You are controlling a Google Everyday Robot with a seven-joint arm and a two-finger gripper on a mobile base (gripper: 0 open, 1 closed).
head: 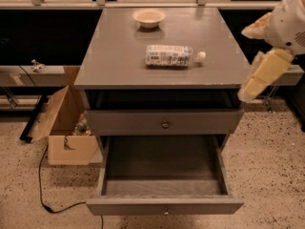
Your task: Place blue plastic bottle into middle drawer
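I see the gripper (263, 73) beyond the right edge of the cabinet top (109, 66), off the surface; it is open. The bottle (171, 56) lies on its side near the top's centre, cap toward the right edge. The middle drawer (164, 205) stands pulled out below the closed upper drawer (143, 121). A bowl (148, 17) sits near the rear edge.

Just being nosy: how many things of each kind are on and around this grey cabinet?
Bottles: 1, blue plastic bottle lying on top.
Bowls: 1, cream bowl.
Drawers: 2, middle drawer open, upper drawer shut.
Boxes: 1, cardboard box.
Grippers: 1, gripper right of the cabinet.
Total: 6.
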